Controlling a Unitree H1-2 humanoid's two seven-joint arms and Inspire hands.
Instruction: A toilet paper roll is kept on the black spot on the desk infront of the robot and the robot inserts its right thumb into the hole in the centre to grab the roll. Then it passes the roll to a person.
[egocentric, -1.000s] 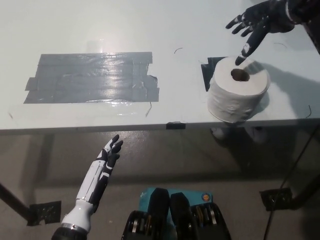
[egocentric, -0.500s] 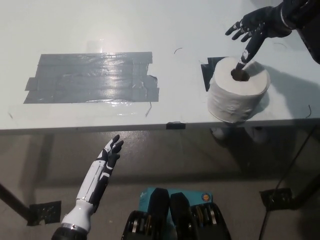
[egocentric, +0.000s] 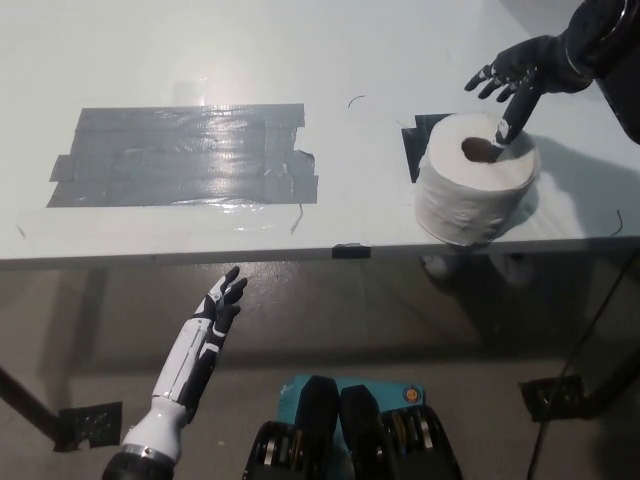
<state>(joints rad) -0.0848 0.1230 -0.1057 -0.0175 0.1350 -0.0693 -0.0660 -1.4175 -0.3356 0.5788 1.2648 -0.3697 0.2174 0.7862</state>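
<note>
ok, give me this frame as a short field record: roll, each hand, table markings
roll: toilet roll upright on the table, near the front edge, covering part of a black spot
right hand: black hand above the roll's far right rim, fingers spread, one finger pointing down at the top of the roll beside the hole, not inside it
left hand: white hand below the table edge, open, resting
markings: grey tape patch on the table's left
person: none in view

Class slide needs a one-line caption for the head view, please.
Black right hand open above the toilet paper roll on the desk; white left hand rests below.
</note>
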